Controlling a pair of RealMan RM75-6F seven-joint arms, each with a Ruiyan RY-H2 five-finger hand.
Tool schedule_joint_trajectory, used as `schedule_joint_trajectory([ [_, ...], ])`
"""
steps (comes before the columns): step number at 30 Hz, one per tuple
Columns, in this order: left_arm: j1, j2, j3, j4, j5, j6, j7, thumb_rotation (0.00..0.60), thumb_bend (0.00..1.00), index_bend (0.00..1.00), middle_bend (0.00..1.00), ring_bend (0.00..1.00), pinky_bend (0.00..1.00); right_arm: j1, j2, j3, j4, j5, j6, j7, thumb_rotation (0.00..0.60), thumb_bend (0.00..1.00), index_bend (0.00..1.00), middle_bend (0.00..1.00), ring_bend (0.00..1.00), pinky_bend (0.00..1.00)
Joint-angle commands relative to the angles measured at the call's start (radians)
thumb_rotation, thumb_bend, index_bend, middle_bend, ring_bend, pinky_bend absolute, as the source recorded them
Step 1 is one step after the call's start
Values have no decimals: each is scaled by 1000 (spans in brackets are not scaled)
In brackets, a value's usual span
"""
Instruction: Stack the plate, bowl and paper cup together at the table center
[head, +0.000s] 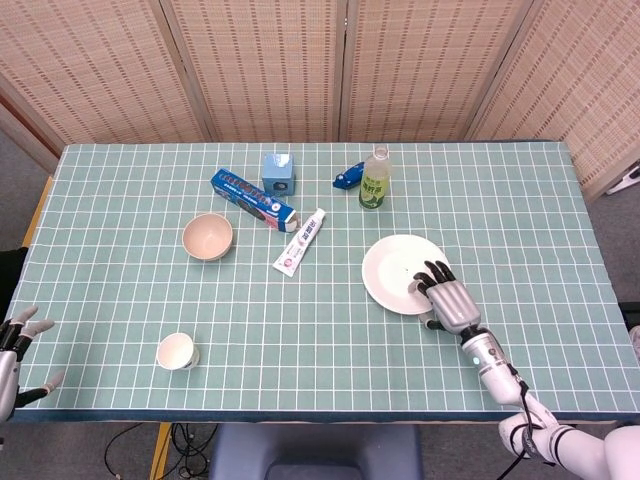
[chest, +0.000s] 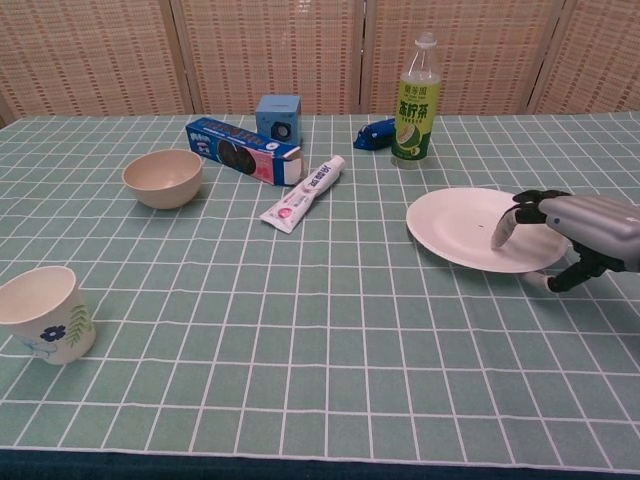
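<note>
Plate (chest: 470, 226) tilted, right hand (chest: 583, 226) side raised

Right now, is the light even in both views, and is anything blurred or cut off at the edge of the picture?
Head view: light is even and soft, with no glare on the round white plate; the left hand is cut by the left edge. Chest view: everything is sharp, a faint shadow lies under the plate's rim near the right hand, and the white paper cup with a blue flower is clipped at the left edge.
</note>
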Motion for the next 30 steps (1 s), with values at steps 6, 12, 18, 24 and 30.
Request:
schedule_joint_trajectory([
  [6,3,3,-1,1,-3,1,-9,600,166,249,134,151,254,21,6,22,-9,-1,21,23,600,410,425,251,0,8],
  [12,2,6,-1,-6,-2,-2,-9,600,166,249,134,151,254,35,7,43,-11,-7,60,49,600,425,431,254,0,8],
  [18,0,11,-1,-16,0,-3,-5,600,166,250,134,151,254,43,-1,58,1,-16,106,66,600,426,478,273,10,8],
  [24,-1,14,-2,-24,1,-4,0,600,166,250,134,151,254,54,-6,66,10,-40,159,77,600,427,522,295,22,8],
  [30,-2,17,-3,-31,3,-3,3,600,166,250,134,151,254,82,0,53,6,-118,235,48,600,427,531,304,30,8],
])
